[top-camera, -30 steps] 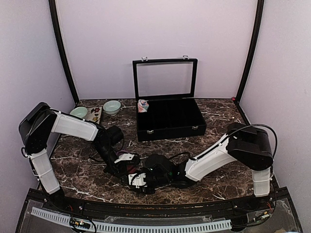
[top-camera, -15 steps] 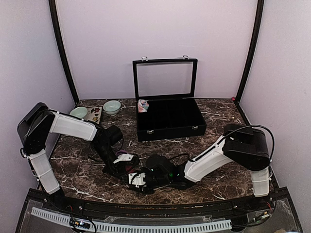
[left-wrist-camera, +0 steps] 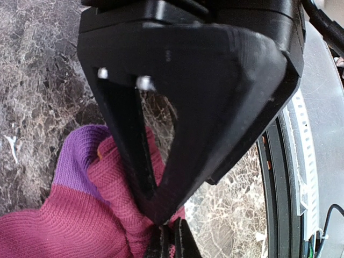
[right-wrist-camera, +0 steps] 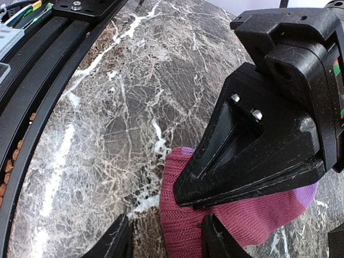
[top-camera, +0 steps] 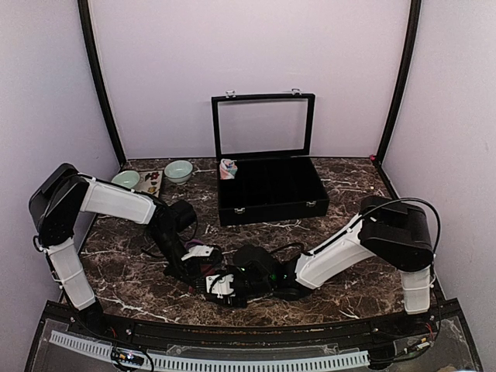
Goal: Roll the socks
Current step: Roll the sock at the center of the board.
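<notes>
Top view: left gripper (top-camera: 203, 262) and right gripper (top-camera: 221, 284) tip to tip at lower centre, low over the table (top-camera: 349, 182). Pink sock (top-camera: 228, 168) bundled in the upper-left corner of the open case (top-camera: 271, 203), upper centre.

Left wrist: maroon sock (left-wrist-camera: 64, 220) at lower left, lying on the marble, purple toe (left-wrist-camera: 75, 161) uppermost. Left claw clenched on a fold of it at the bottom edge.

Right wrist: same sock at lower centre, between the right fingers (right-wrist-camera: 121, 242). Right claw released, bare marble between the left-hand finger and the fabric. Left gripper's tip down on the sock.
</notes>
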`<state>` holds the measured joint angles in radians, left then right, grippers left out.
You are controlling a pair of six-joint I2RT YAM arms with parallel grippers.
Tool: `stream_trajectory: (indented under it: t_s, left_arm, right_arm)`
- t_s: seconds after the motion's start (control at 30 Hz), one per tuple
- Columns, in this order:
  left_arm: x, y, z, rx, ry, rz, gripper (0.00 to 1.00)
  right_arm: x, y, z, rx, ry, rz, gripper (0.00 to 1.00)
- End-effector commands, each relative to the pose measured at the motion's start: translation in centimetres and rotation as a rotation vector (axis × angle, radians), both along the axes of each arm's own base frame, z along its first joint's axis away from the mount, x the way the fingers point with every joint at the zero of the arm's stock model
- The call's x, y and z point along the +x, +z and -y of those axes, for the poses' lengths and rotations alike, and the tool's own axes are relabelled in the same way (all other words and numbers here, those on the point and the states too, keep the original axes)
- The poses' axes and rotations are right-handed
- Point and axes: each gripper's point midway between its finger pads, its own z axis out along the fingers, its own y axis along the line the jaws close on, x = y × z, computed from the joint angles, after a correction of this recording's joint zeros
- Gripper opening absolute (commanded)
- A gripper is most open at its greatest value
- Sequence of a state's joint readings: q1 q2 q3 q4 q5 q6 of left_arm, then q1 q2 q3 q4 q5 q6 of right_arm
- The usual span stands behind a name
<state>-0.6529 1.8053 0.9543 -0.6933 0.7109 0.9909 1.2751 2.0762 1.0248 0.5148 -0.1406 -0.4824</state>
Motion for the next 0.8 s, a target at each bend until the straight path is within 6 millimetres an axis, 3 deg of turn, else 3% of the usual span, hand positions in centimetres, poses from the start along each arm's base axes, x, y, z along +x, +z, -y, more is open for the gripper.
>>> stream_trajectory:
  t_s: [0.0, 0.23, 0.43, 0.67, 0.77]
  left_arm:
    - [-2.2, -4.7, -5.7, 0.305, -0.065, -0.021, 0.01]
    - [-2.5, -4.5, -5.8, 0.294, -0.076, -0.012, 0.01]
    - [-2.3, -4.4, -5.4, 0.271, -0.056, 0.002, 0.07]
    - [-1.7, -2.4, -5.1, 0.223, -0.016, 0.023, 0.37]
    - [-1.4, -1.1, -5.5, 0.179, 0.026, 0.028, 0.55]
  right_arm:
    - [1.4, -1.5, 1.1, -0.074, -0.054, 0.012, 0.45]
    - [1.4, -2.8, 0.9, -0.125, -0.034, 0.015, 0.45]
    - [1.3, -6.7, 2.4, -0.204, -0.061, -0.037, 0.40]
    - [0.8, -11.4, 4.6, -0.322, -0.077, -0.116, 0.33]
    - [0.6, -12.5, 5.5, -0.351, -0.094, -0.161, 0.31]
